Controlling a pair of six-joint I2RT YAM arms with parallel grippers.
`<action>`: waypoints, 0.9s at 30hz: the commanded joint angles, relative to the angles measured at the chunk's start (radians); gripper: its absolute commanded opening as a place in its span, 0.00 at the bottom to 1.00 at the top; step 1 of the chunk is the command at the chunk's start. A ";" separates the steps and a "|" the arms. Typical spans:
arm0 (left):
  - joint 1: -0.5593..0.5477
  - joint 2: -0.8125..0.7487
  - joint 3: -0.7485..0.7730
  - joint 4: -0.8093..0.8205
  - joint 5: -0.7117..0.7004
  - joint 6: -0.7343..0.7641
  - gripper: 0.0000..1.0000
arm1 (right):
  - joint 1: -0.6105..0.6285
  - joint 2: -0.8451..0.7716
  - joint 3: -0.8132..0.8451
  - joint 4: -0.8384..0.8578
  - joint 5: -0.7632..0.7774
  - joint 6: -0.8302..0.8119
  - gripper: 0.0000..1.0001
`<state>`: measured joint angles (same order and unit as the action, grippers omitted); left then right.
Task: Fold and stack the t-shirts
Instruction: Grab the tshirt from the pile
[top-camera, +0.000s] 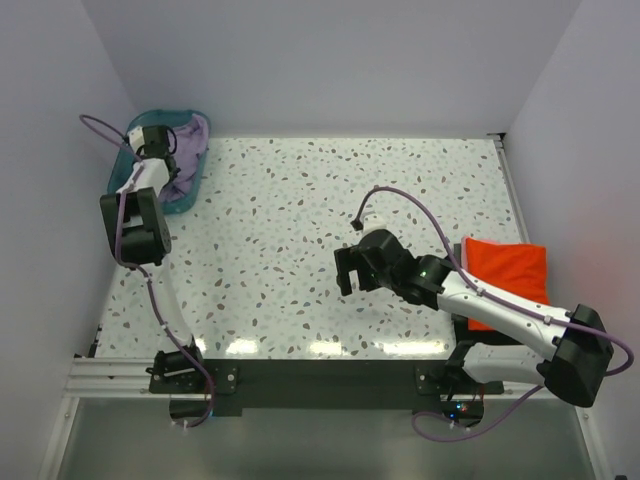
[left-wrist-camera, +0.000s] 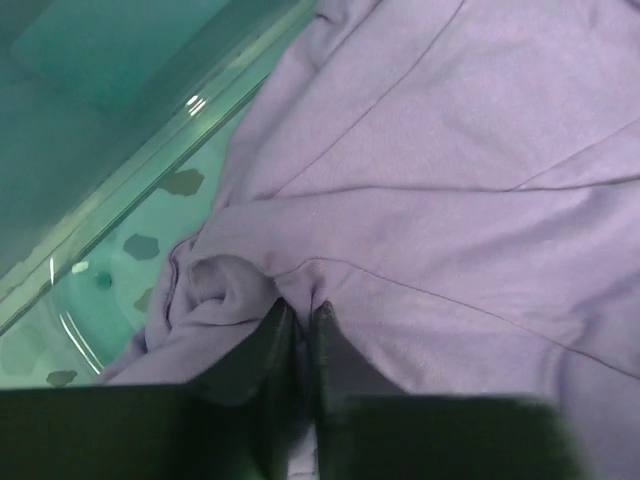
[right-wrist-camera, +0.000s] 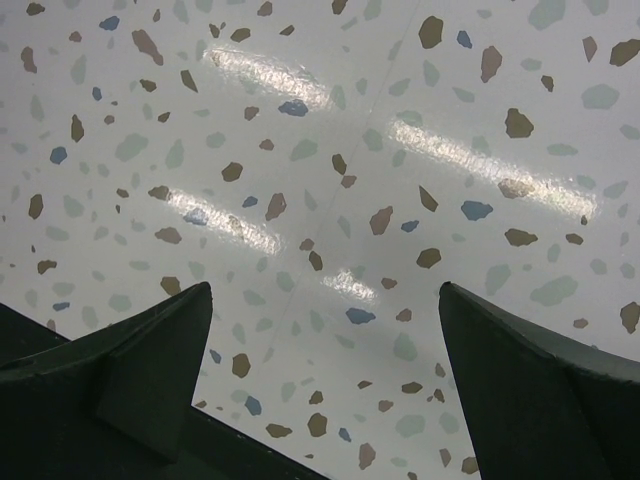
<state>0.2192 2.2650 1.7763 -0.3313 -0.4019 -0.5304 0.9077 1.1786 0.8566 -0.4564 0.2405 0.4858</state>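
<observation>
Left gripper (left-wrist-camera: 300, 318) is down inside the teal tub (left-wrist-camera: 90, 110), jaws nearly together with a thin ridge of the purple t-shirt (left-wrist-camera: 450, 200) pinched between them. There's a little knot of cloth bunched just left of the tips. The rest of the shirt spreads out ahead and to the right of the fingers, and the tub wall runs off to the left.

My worry is that the pinch looks shallow, just a small fold. A lift could let the cloth slide right out. Or the shirt drags over the rim and tugs the tub along with it.

Way off to its right, the right gripper (right-wrist-camera: 325, 290) hangs spread wide over the speckled table (top-camera: 300, 200), holding nothing. The folded orange-red t-shirt (top-camera: 510, 270) lies beside that arm.
</observation>
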 joint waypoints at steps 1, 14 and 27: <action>0.016 -0.007 0.054 0.049 0.060 -0.005 0.01 | -0.001 -0.002 0.027 0.036 -0.009 0.002 0.99; 0.020 -0.289 0.172 0.208 0.146 0.125 0.00 | -0.001 -0.002 0.053 0.078 -0.018 -0.032 0.99; -0.191 -0.695 0.224 0.373 0.359 0.251 0.00 | -0.001 -0.060 0.137 0.071 0.052 -0.058 0.99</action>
<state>0.1265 1.6768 1.9537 -0.0757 -0.1162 -0.3710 0.9077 1.1679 0.9531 -0.4252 0.2501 0.4473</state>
